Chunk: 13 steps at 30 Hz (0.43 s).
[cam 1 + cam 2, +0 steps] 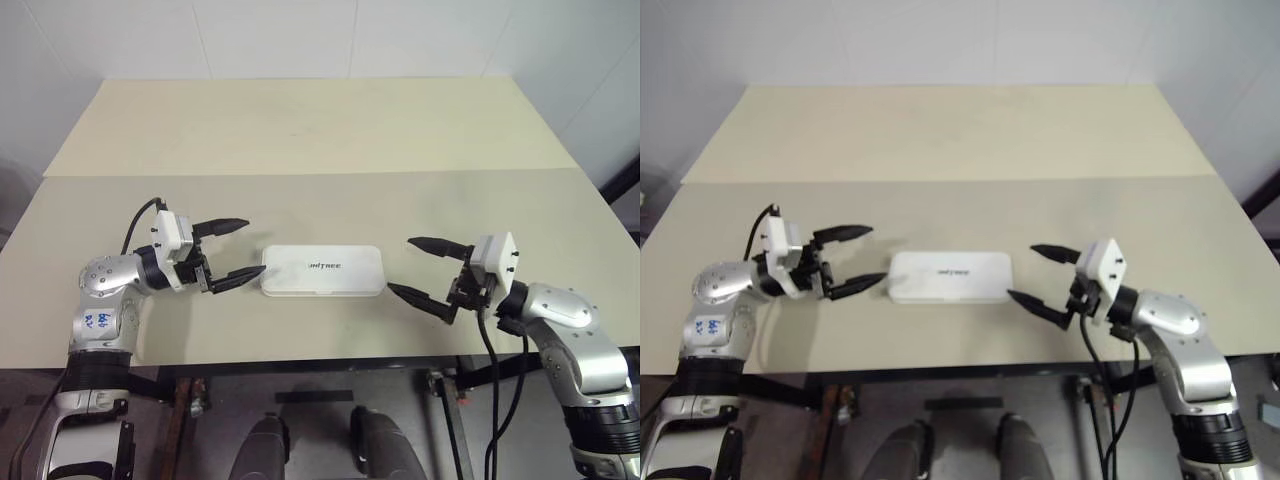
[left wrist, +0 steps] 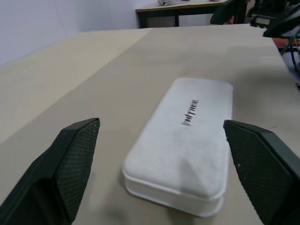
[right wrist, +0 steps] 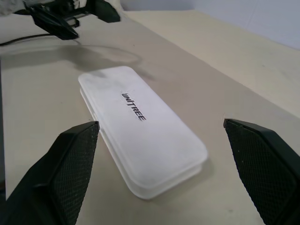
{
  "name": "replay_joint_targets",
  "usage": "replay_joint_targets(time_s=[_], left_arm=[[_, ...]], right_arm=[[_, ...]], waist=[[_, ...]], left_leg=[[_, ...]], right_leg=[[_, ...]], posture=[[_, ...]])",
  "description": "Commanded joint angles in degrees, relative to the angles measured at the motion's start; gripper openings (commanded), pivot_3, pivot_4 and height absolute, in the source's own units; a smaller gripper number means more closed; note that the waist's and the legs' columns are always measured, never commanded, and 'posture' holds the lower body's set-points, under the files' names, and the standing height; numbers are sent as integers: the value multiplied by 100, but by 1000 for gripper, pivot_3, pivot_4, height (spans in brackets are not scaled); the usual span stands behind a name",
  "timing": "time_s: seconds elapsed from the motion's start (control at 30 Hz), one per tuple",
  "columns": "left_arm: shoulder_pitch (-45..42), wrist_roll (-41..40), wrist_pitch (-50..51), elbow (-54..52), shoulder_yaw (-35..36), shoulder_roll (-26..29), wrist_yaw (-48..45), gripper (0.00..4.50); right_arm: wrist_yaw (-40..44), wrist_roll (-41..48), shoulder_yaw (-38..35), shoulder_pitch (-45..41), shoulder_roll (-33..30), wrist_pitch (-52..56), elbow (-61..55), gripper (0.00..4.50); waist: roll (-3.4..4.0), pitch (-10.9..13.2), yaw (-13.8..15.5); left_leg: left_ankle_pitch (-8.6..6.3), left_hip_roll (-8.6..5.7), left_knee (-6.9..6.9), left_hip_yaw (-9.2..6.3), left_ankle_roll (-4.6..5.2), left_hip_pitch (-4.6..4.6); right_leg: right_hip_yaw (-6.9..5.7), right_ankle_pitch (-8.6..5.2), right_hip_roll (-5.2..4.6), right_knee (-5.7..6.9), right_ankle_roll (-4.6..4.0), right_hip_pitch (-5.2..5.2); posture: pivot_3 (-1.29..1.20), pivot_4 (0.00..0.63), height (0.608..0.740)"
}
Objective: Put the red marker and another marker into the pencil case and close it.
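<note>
Left eye view: pencil case [image 1: 321, 270], lid shut, lies flat mid-table [image 1: 300, 130]. Left gripper [image 1: 236, 253] and right gripper [image 1: 419, 266], jaws spread and empty, flank its ends without touching, apparently because closing looks complete.

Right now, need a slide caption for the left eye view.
Closed pencil case lies flat on the table between the open left claw and open right claw.
</note>
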Motion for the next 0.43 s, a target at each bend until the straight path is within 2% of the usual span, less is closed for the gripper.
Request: replay_joint_targets(time_s=[0.03, 0.27, 0.43], left_arm=[[191, -173, 75, -322, 190, 154, 22, 4484], [475, -290, 164, -513, 246, 395, -210, 4484], [563, -369, 327, -738, 299, 520, -188, 4484]], right_arm=[[266, 136, -303, 14, -215, -231, 183, 4500], [1001, 223, -439, 70, -681, -454, 498, 4500], [933, 264, -471, -23, -569, -518, 605, 4500]], waist=[[0, 0, 0], [0, 0, -7], [0, 0, -4]], left_leg=[[0, 0, 0, 0, 0, 2], [0, 2, -6, 2, 0, 3], [-2, 4, -6, 4, -2, 3]], right_leg=[[0, 0, 0, 0, 0, 2], [-1, -2, -2, -5, -4, 1], [0, -3, -2, -5, -6, 1]], posture=[[0, 150, 740], [0, 150, 740], [0, 150, 740]])
